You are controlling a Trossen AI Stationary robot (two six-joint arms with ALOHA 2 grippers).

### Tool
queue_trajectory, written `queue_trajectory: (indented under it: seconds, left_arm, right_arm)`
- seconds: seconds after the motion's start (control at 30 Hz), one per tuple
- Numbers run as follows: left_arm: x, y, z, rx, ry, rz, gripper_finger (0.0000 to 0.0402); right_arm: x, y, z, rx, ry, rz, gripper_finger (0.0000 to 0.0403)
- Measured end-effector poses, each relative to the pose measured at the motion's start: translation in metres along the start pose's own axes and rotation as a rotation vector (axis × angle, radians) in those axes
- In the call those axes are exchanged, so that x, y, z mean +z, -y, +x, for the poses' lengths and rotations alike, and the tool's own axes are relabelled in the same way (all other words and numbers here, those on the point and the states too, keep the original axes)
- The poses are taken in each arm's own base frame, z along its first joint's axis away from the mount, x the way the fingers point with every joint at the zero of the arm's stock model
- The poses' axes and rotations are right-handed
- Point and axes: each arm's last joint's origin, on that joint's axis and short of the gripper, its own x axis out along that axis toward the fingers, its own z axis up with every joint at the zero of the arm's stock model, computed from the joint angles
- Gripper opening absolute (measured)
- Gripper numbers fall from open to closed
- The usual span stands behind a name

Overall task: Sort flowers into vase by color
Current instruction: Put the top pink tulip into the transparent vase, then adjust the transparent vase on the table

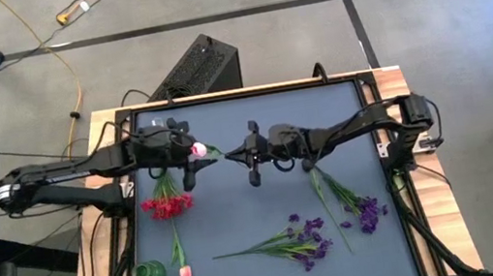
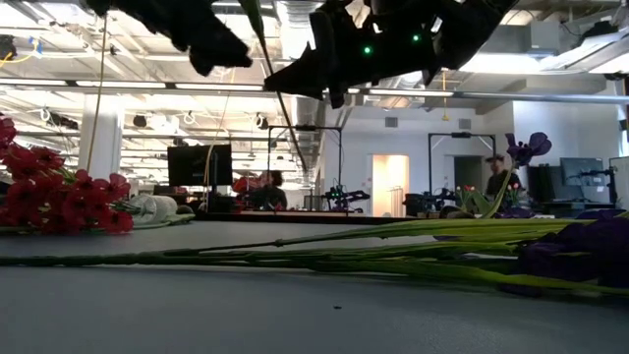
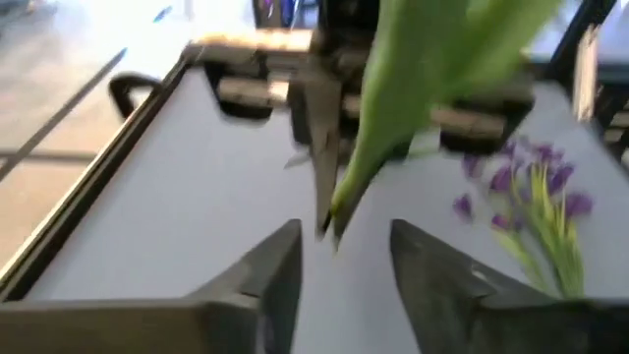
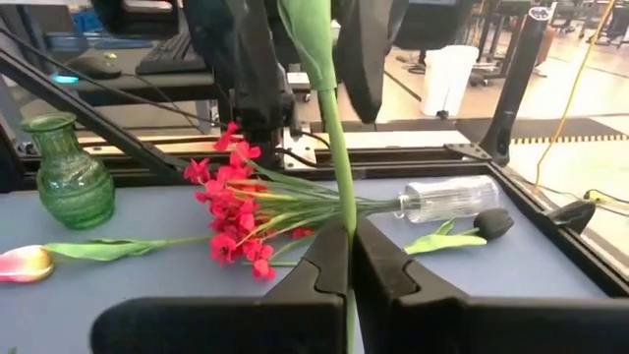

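Note:
A pink tulip point(image 1: 197, 150) hangs in the air over the middle of the mat, between my two grippers. My right gripper point(image 4: 349, 261) is shut on its green stem. My left gripper point(image 3: 344, 270) is open at the bud end, with a finger on either side of the tulip's broad leaf point(image 3: 423, 88). A red spray point(image 1: 168, 205), a second pink tulip point(image 1: 184, 273) and two purple bunches point(image 1: 306, 242) point(image 1: 365, 210) lie flat on the mat. A green vase point(image 1: 149, 273) stands upright at the near left corner. My right gripper pinches the tulip's thin stem point(image 4: 342, 211) between its two fingers, coming in about level from the table's right. The flower is lifted clear of the mat. Its bud end reaches toward my left gripper, and the stem's other end slants down below the fingers.
A clear vase point(image 4: 442, 200) lies on its side on the mat's left part, next to the red spray. A black frame point(image 1: 362, 91) borders the mat. Bare mat point(image 1: 237, 208) shows under the right gripper.

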Motion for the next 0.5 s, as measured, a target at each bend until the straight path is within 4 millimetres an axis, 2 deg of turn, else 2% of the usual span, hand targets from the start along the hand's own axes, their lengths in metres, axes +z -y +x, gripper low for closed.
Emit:
queue_trajectory:
  seconds: [0.13, 0.23, 0.5]
  left_arm:
    - [0.015, 0.0, -0.016, 0.022, -0.113, 0.015, 0.0197]
    - [0.022, -0.001, -0.029, 0.089, -0.217, 0.026, 0.0213]
    - [0.008, -0.006, -0.053, 0.306, -0.567, 0.171, 0.0217]
  right_arm:
    - [0.009, 0.007, -0.005, -0.015, 0.018, -0.009, 0.0028]
    - [0.021, 0.012, -0.012, -0.018, 0.039, -0.011, 0.0027]
    - [0.063, 0.022, -0.05, -0.026, 0.067, -0.038, 0.0028]
